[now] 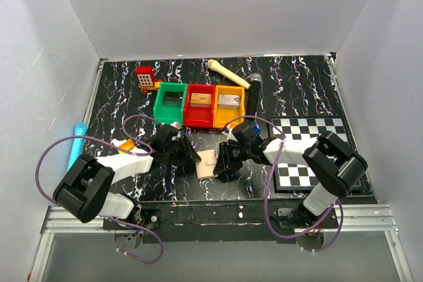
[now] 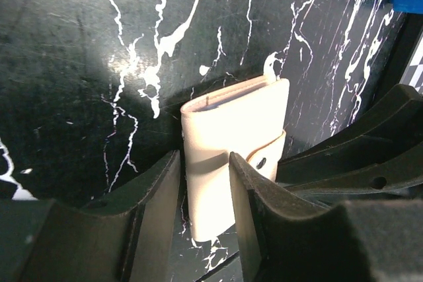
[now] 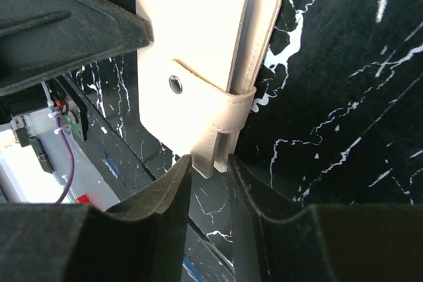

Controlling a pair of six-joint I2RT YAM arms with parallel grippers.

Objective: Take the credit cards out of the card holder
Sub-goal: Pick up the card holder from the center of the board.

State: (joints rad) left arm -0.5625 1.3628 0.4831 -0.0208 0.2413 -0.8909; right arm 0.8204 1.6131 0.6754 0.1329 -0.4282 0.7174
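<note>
The card holder is closed, cream-tan, and sits near the table's front edge between my two grippers. My left gripper comes at it from the left. In the left wrist view the holder runs down between the two black fingers of that gripper, which is only part open. My right gripper faces it from the right. In the right wrist view the holder reaches down between this gripper's fingertips, which press on its end. The credit cards are hidden inside the holder.
A green bin, a red bin and an orange bin stand in a row behind the grippers. The checkered board lies at the right. A cream bone-shaped piece, a black cylinder, and a red keypad toy lie further back.
</note>
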